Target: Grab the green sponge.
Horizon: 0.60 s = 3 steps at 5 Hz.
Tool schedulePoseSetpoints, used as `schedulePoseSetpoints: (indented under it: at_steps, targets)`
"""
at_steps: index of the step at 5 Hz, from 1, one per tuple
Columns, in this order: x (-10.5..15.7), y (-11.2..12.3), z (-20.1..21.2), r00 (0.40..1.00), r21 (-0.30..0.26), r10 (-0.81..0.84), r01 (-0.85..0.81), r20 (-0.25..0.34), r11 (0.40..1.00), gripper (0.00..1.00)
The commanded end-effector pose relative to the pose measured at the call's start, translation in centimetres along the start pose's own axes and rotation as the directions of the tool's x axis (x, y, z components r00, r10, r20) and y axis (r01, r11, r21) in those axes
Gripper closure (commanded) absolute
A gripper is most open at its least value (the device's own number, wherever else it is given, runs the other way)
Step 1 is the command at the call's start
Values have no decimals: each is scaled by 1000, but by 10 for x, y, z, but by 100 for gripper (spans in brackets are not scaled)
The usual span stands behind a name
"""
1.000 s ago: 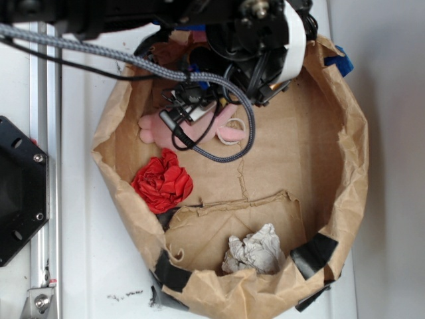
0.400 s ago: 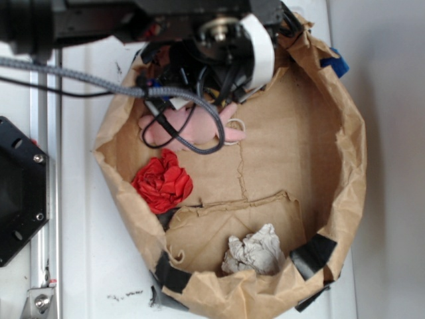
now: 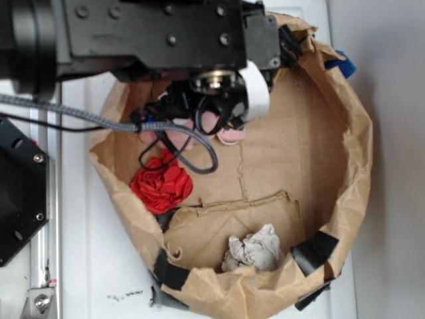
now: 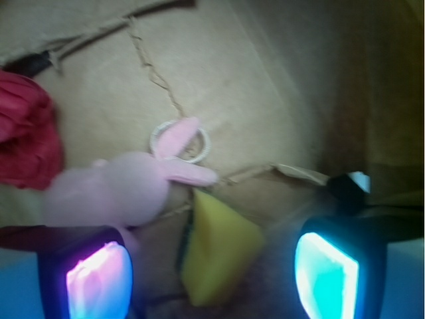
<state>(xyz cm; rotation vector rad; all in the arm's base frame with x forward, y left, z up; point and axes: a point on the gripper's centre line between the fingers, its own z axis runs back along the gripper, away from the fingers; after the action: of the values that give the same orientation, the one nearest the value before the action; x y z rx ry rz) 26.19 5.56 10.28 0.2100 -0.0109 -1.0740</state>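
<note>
The green sponge [image 4: 219,249] is a yellow foam wedge with a thin dark green layer along its left edge. It lies on the brown paper just below the pink plush animal [image 4: 123,186]. My gripper [image 4: 212,279] is open, its two fingers standing wide to either side of the sponge without touching it. In the exterior view the arm [image 3: 166,40] hangs over the back left of the paper bag [image 3: 352,153], and the sponge is hidden under it.
A red cloth wad [image 3: 161,186] lies at the bag's left wall, also seen in the wrist view [image 4: 23,133]. A crumpled grey paper ball [image 3: 255,250] sits near the front. The pink plush animal [image 3: 192,129] peeks out below the arm.
The arm has shifted only slightly over the bag, now covering most of the pink plush animal. The other objects have stayed put.
</note>
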Motion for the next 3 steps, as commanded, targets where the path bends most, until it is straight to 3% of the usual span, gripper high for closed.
schedulePoseSetpoints:
  at_steps: [1, 3]
  targets:
    - [13, 15, 2, 1000, 38, 8, -7, -11, 999, 0]
    - [-2, 30, -4, 995, 48, 77, -74, -57, 996, 0]
